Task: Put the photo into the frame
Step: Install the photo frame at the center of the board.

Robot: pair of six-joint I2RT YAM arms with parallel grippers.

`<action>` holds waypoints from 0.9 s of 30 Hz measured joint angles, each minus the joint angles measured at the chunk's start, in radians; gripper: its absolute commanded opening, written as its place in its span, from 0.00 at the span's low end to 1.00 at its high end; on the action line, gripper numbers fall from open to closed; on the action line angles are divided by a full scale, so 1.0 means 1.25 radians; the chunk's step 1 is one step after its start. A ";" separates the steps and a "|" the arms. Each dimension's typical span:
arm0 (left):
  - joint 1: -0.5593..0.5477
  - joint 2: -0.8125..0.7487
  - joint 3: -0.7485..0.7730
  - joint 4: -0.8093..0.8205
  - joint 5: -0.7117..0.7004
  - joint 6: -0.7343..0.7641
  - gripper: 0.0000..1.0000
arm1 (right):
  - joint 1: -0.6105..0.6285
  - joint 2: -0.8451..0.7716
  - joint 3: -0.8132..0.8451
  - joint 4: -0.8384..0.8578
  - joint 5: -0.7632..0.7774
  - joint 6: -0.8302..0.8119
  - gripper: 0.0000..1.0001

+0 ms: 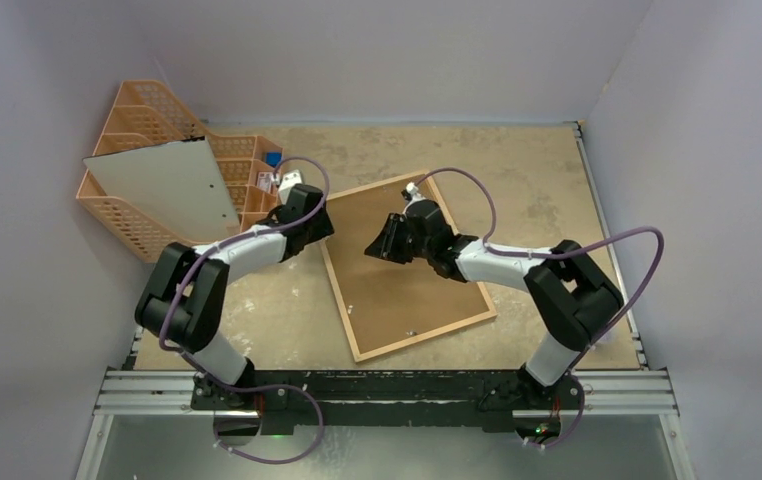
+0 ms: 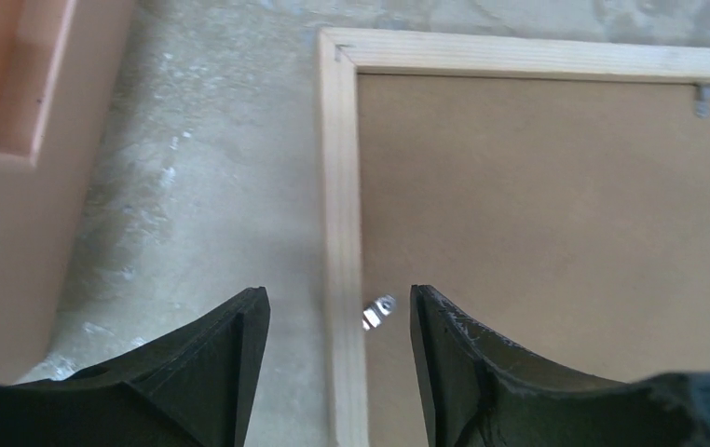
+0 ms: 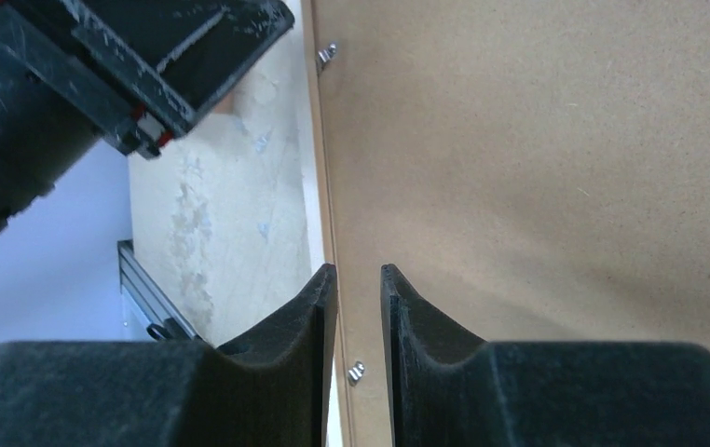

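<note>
1. At the far left of the bench (image 1: 267, 320), an orange mesh organizer (image 1: 142, 120) stands by the wall. A pale grey sheet (image 1: 162, 185) leans tilted against its front.
2. Next along, I find the left end effector (image 1: 309, 228) over the left rail of the frame (image 1: 427, 339), near its far corner. My left wrist view shows its fingers (image 2: 230, 363) apart, one on each side of the rail and neither pressing it. A small metal tab (image 2: 379, 310) shows in the gap.
3. The frame, of light-wood edging, lies flat at the centre of the bench, back side up and skewed to the bench edges.
4. A brown hardboard panel (image 1: 402, 300) fills the frame's back. What lies under it is hidden from me.
5. The right end effector (image 1: 377, 247) is over the panel, pointing toward the left arm. My right wrist view shows it narrowly apart, short of the seam where the panel meets the rail. A second tab (image 3: 356, 372) shows in the slit. I cannot tell whether it touches anything.
</note>
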 measured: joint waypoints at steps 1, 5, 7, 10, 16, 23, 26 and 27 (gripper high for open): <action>0.006 0.013 0.004 0.000 -0.006 0.000 0.55 | 0.000 0.005 0.000 -0.002 -0.004 -0.005 0.26; 0.033 0.073 0.036 0.002 -0.006 0.001 0.45 | -0.014 0.005 0.000 -0.005 -0.008 -0.016 0.26; 0.042 0.108 0.050 0.015 0.006 0.003 0.41 | -0.034 -0.009 -0.002 -0.010 -0.008 -0.024 0.25; 0.046 0.146 0.070 0.046 0.040 0.010 0.31 | -0.067 -0.046 -0.011 -0.019 0.000 -0.036 0.25; 0.059 0.239 0.177 0.076 0.096 0.050 0.15 | -0.112 -0.121 -0.018 -0.058 0.054 -0.065 0.25; 0.077 0.334 0.307 0.074 0.162 0.113 0.14 | -0.191 -0.127 -0.018 -0.137 0.132 -0.086 0.27; 0.089 0.371 0.359 0.074 0.190 0.137 0.21 | -0.237 -0.126 -0.017 -0.172 0.181 -0.087 0.30; 0.091 0.374 0.364 0.074 0.196 0.142 0.25 | -0.251 -0.124 -0.017 -0.184 0.194 -0.088 0.31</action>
